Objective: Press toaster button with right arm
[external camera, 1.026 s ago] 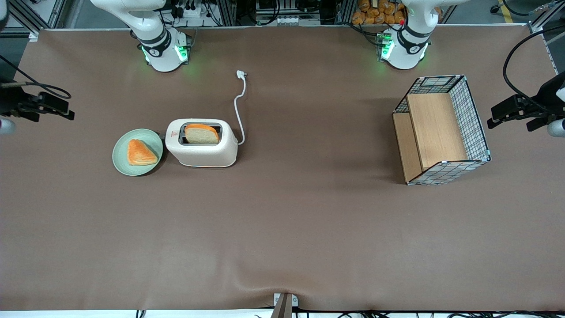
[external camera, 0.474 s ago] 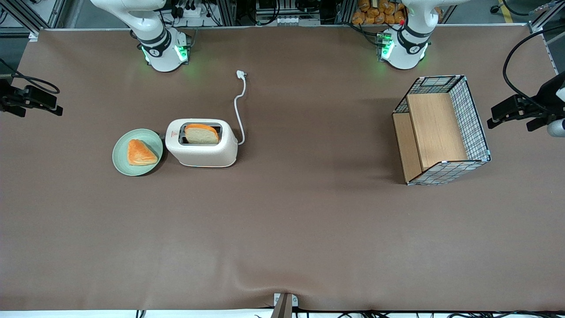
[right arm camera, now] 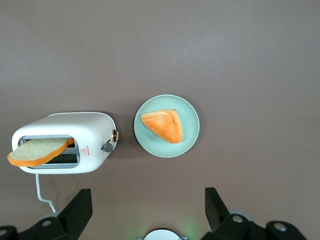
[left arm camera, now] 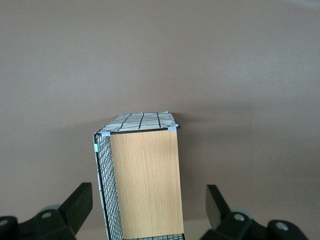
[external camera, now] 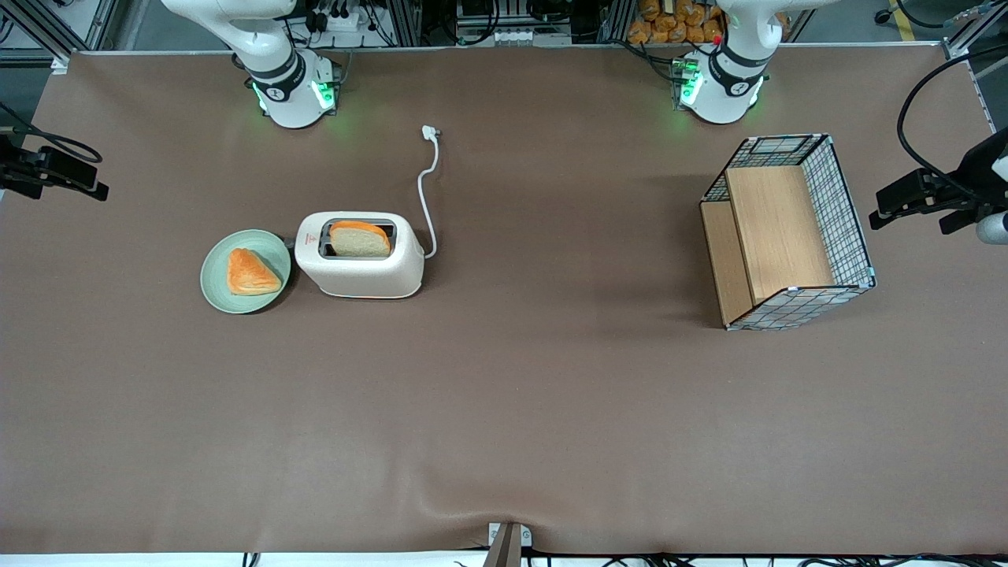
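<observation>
We find the pincer (external camera: 55, 172) apart, high at the desk (external camera: 504, 409) edge, well clear of the toaster (external camera: 360, 254) beside the plate (external camera: 216, 272). Approach stage: next, descend onto the toaster button (right arm camera: 107, 147).

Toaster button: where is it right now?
The toaster button sticks out of the toaster's narrow end facing the green plate. The open end effector hangs above the table, clear of both.

White right arm (external camera: 268, 47) (black bands), black hand (external camera: 55, 173).
</observation>
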`<act>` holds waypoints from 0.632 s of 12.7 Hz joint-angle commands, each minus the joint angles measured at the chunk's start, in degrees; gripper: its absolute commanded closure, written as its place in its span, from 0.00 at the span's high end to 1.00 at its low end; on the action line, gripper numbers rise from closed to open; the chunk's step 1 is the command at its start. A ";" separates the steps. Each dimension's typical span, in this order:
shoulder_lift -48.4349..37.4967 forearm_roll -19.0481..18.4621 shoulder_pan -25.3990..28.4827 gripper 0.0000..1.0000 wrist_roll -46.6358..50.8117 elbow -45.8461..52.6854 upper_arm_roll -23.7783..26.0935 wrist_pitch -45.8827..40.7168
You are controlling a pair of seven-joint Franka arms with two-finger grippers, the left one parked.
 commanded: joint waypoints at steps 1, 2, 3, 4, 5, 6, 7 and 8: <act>0.08 -1.06 0.16 1.00 1.53 1.17 0.24 -1.04; 0.08 -1.06 0.24 1.00 1.53 1.17 0.24 -1.04; 0.08 -0.97 0.24 1.00 1.62 1.08 0.24 -1.13; 0.08 -0.88 0.24 1.00 1.62 1.08 0.33 -1.13; 0.08 -0.88 0.68 1.00 1.71 1.08 0.24 -1.13; 0.08 -1.06 0.95 1.00 1.62 1.08 0.24 -1.13; 0.08 -1.15 0.95 1.00 1.62 1.08 0.24 -1.13; 0.08 -1.15 0.95 1.00 1.62 1.08 0.24 -1.13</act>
